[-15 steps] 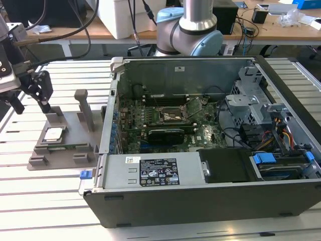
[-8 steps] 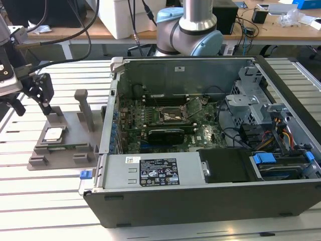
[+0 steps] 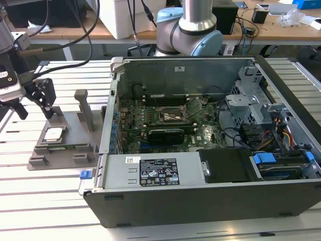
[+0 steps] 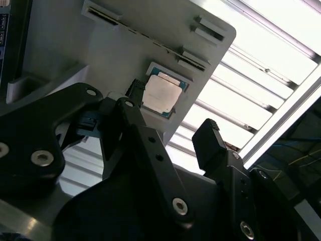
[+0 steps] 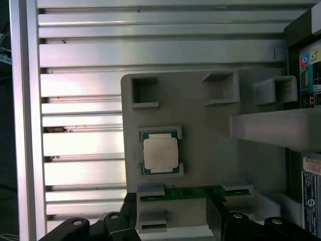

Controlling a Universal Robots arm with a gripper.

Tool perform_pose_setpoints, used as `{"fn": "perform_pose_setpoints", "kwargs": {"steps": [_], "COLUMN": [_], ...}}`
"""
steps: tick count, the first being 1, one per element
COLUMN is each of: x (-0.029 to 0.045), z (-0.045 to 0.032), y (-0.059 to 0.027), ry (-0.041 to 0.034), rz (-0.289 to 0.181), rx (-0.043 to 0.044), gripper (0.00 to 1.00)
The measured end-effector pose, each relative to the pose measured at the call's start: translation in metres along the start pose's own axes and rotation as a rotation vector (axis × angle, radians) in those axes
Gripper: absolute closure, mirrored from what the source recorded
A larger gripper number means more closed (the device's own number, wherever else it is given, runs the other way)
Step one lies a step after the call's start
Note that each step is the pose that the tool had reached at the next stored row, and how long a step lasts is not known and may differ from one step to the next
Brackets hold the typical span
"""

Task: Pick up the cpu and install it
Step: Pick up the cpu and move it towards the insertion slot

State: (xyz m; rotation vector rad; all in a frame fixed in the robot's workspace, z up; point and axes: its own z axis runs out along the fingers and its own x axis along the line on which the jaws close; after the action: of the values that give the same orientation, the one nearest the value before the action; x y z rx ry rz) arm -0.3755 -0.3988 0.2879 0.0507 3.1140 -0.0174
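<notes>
Your fingers [image 4: 208,140] stand apart, holding nothing. Just beyond their tips the cpu [image 4: 160,95] lies flat in a recess of the grey holder [image 4: 75,40]. Expect it to be light, stiff, thin and fragile underneath, so take it by opposite edges. No writing reads on its lid. Farther off, the computer case [image 3: 210,206] carries a white label [image 3: 158,173], illegible.

The picture's edge is cutting off the pincer [image 5: 173,208] in the first wrist view, and its fingers [image 5: 216,218] are hiding part of the grey holder [image 5: 210,150]. In the exterior view, the arm [image 3: 193,25] is running out of frame.
</notes>
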Motion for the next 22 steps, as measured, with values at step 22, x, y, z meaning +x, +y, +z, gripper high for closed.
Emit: {"fn": "perform_pose_setpoints", "kwargs": {"steps": [22], "x": [-0.0003], "z": [0.0267], "y": [0.0111], "ry": [-0.0011], "rz": [-0.045], "rx": [0.0163], "gripper": [0.34]}}
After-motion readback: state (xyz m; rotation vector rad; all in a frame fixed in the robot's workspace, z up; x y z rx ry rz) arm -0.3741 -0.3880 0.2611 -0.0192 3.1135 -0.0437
